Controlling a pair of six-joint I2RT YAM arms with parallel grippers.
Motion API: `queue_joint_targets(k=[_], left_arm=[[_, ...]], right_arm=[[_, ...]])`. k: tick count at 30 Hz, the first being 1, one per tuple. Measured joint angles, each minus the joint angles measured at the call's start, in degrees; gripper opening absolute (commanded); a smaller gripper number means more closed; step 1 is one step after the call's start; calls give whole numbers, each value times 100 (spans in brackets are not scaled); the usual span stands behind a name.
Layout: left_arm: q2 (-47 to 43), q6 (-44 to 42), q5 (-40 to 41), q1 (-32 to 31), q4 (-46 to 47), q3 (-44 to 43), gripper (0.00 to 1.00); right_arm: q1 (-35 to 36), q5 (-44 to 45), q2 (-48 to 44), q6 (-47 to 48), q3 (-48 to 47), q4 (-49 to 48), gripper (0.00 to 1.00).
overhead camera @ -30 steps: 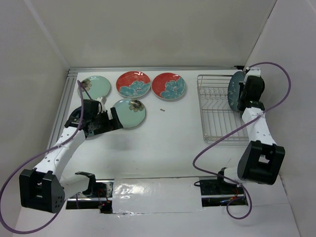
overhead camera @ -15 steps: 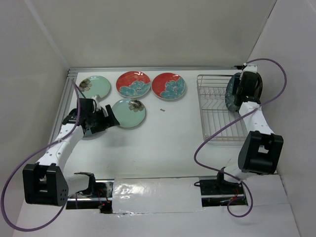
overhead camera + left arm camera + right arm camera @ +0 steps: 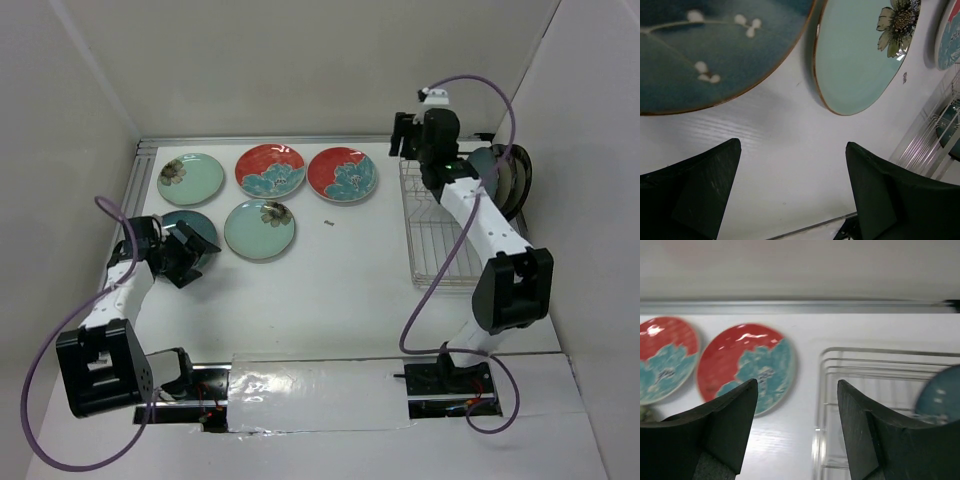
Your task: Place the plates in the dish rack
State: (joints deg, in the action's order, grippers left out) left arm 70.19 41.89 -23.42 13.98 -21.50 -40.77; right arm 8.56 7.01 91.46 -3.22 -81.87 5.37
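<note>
Five plates lie flat on the table: a mint plate [image 3: 190, 178], two red plates [image 3: 270, 170] [image 3: 342, 173], a second mint plate [image 3: 259, 229] and a dark teal plate [image 3: 190, 226]. My left gripper [image 3: 195, 258] is open just in front of the teal plate [image 3: 705, 50], with the nearer mint plate [image 3: 860, 55] beyond it, and holds nothing [image 3: 792, 145]. The dish rack [image 3: 440, 225] stands at the right, with dark plates [image 3: 505, 178] upright at its far right end. My right gripper [image 3: 397, 137] hovers open and empty [image 3: 797, 385] over the rack's far left corner [image 3: 890, 375], beside a red plate [image 3: 747, 367].
A small dark speck [image 3: 328, 222] lies on the table between the plates and the rack. White walls close in on the left, back and right. A metal rail [image 3: 300, 140] runs along the table's far edge.
The right gripper opened, left the teal plate standing in the rack and swung left to the rack's far left corner. The left arm drew back to the left, uncovering the dark teal plate.
</note>
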Motion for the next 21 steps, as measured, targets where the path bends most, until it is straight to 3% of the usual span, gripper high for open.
queue_joint_targets(k=[12,21], left_arm=[[-905,833,-105,1119,149,1029,94],[-870,1558,-546,1908,1491,2271,83]], right_arm=[[492,-892,1303,-468,-315,46,72],[492,-1539,1657,-660,-892,-74,72]])
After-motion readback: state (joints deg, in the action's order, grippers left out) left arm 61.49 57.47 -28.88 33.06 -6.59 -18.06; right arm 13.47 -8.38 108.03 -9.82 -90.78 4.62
